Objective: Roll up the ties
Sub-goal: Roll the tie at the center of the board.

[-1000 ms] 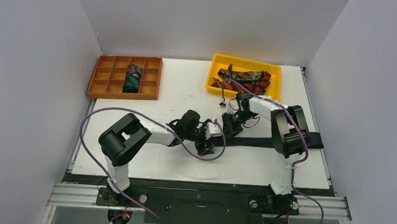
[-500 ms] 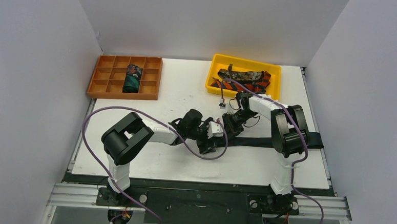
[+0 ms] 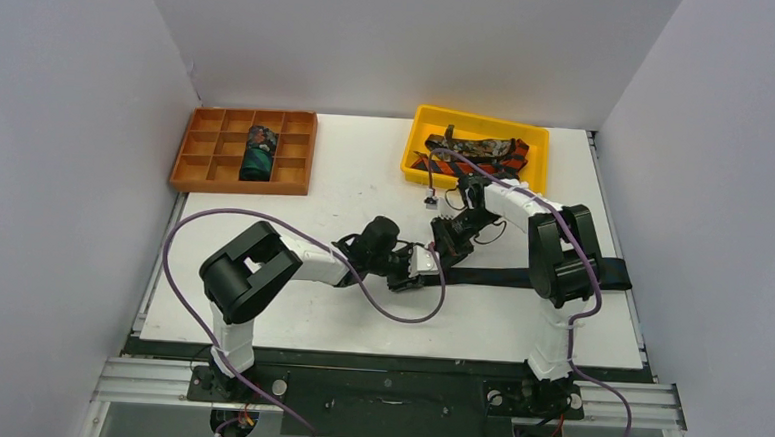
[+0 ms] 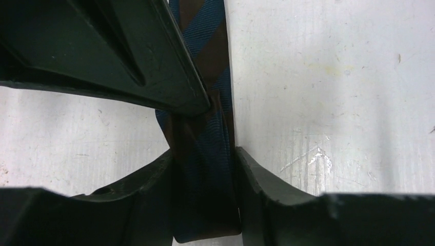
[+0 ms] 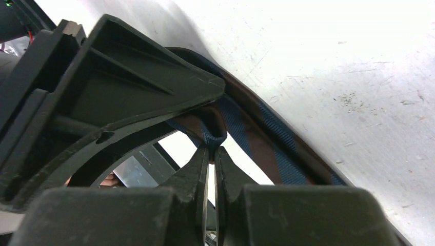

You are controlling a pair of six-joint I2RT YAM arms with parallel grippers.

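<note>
- The left hand [image 4: 205,177] is closing on the end of the long navy fabric necktie with brown stripes [image 4: 208,61], which lies across the white bench [image 3: 289,308] to the right.
- The right hand [image 5: 211,154] pinches its small fold; a pull apart, I think, would slip the fold out.
- Only the wrist views show the stripes; only the top view shows the rolled teal tie [image 3: 258,153] far left.
</note>
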